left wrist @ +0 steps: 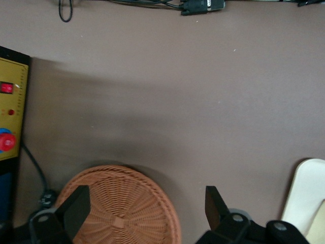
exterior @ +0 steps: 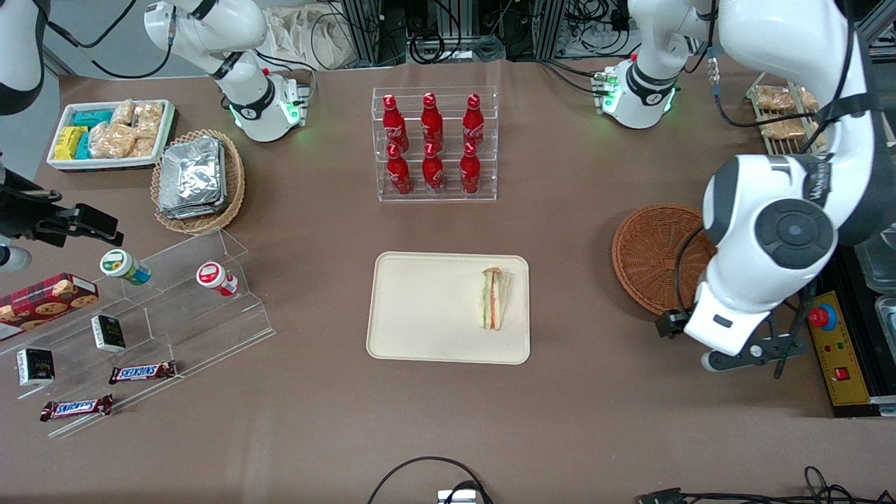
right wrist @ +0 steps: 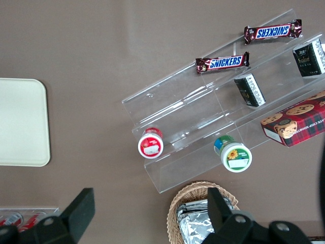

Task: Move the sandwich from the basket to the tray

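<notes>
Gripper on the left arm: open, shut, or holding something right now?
Gripper: open, holding nothing, above the round reddish-brown wicker basket.

Brown-clothed table (exterior: 595, 420), cream tray (exterior: 420, 308) at centre, reddish basket (exterior: 651, 252) at three o'clock, bottle rack (exterior: 434, 143) at twelve, gripper (left wrist: 147, 213) open above the basket.

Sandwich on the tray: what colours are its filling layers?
Green, orange and red between pale bread, best seen in the front view: sandwich lies on the cream tray. Open claw hovers above the basket.
</notes>
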`<state>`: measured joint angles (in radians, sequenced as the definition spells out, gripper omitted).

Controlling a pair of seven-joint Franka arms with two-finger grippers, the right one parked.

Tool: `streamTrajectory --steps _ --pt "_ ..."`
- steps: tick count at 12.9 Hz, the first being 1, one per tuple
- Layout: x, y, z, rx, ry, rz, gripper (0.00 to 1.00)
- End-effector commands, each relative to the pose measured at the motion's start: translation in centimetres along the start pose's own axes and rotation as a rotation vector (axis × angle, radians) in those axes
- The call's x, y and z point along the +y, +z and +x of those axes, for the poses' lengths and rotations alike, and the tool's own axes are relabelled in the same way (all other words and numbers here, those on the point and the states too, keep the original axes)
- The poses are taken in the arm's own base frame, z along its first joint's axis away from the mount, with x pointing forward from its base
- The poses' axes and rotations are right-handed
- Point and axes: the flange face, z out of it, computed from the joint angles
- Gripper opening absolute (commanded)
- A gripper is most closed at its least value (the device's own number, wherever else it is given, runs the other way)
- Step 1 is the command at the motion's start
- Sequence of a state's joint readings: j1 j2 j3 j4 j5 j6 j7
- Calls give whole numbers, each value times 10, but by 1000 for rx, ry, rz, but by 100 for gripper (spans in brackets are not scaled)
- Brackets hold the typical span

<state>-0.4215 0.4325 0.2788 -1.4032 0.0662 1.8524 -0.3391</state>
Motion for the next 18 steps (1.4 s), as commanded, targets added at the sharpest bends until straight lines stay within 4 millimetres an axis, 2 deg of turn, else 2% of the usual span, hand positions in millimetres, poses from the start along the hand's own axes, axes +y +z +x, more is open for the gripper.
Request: streamTrajectory --steps 1,4,5,6,10,11,13,14,18 --pt "-55 -31 -3 -24 13 -27 100" --pt "-96 -57 -12 -26 31 -40 100" --pt "-102 -69 -18 -13 74 -52 100" --pt "-123 -74 -22 -10 87 -58 100" --pt "-154 -114 -55 14 144 -90 100" --pt "-169 -122 -62 2 143 -97 100" --pt "-176 -142 -79 -20 156 -111 100" --pt "-172 -152 -86 -20 168 -115 100" --pt "-167 -165 -106 -37 179 -115 100"
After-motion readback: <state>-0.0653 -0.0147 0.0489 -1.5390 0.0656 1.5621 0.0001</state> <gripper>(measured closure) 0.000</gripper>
